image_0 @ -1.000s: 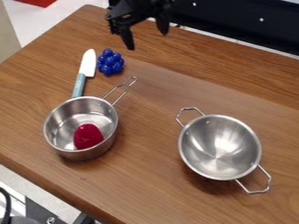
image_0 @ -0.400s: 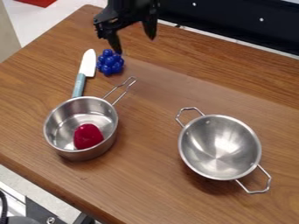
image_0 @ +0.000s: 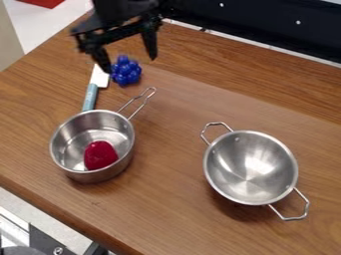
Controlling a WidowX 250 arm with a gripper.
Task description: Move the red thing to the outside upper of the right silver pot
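My gripper [image_0: 130, 63] hangs open in the upper left of the camera view, its two fingers spread on either side of the blue grape-like cluster as seen from here, with nothing held. The red thing [image_0: 100, 155], rounded and glossy, lies inside the left silver pot [image_0: 122, 168], toward its lower right wall. That pot has one long wire handle pointing to the upper right. The right silver pot [image_0: 250, 168] is a bowl-like one with two loop handles, and its inside is bare.
Just below the gripper is the blue cluster [image_0: 126, 70]. A knife [image_0: 90, 96] with a light blue handle lies beside it, its tip partly behind a finger. The wooden table [image_0: 174, 199] has its front edge at lower left. A dark panel [image_0: 266, 25] runs along the back.
My gripper has moved left and somewhat down in the view, from right of the blue cluster to over it, staying open. The pots, red thing, cluster and knife have kept their places.
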